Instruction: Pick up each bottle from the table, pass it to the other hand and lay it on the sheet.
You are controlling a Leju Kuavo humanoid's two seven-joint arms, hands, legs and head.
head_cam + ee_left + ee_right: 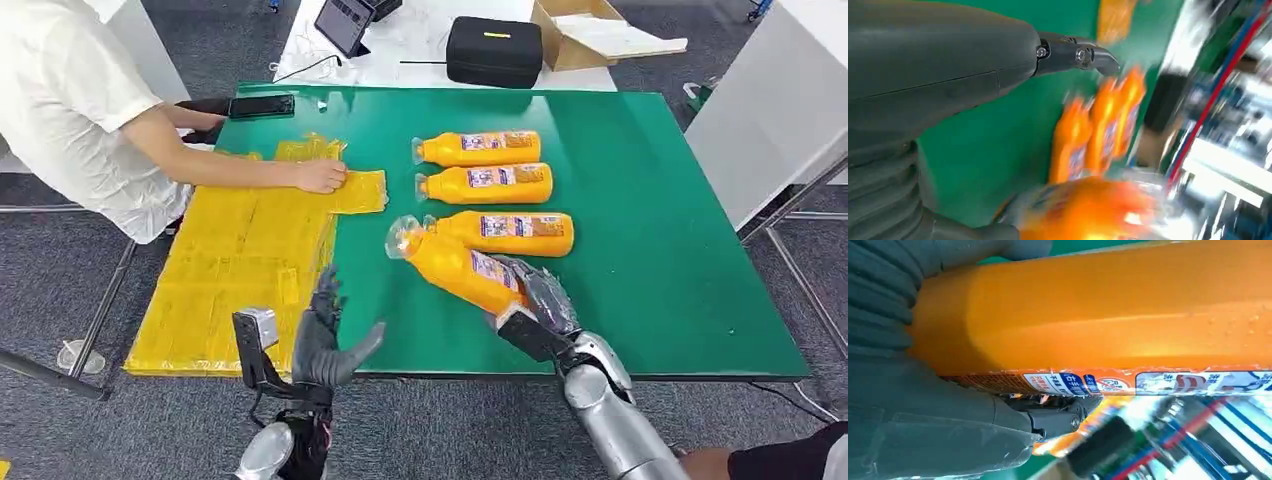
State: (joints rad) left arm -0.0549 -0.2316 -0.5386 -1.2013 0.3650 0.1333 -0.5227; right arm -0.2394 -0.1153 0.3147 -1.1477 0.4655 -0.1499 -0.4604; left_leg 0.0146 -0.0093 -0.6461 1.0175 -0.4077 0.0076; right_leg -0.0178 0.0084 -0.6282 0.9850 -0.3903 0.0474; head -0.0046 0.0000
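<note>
Green table (650, 250): wide mat-covered top, taking up most of the scene; a white table with a black case (493, 50) stands behind it
Yellow sheet (240, 270): spread flat over the table's left part, its near edge reaching the table's front edge; a person (60, 110) seated at the far left presses one hand (322, 175) on its far corner
Lying bottles (490, 185): three orange bottles flat on the green top, side by side in a row, caps pointing towards the sheet; only a short gap from the sheet
Held bottle (455, 265): orange, lifted at a tilt in front of the row, clear cap end towards the sheet; its base sits in the right hand
Right hand (535, 295): fingers clamped round the held bottle's lower body; the right wrist view shows the fingers on the label side
Left hand (325, 335): raised at the front edge between sheet and held bottle; fingers apart, holding nothing
</note>
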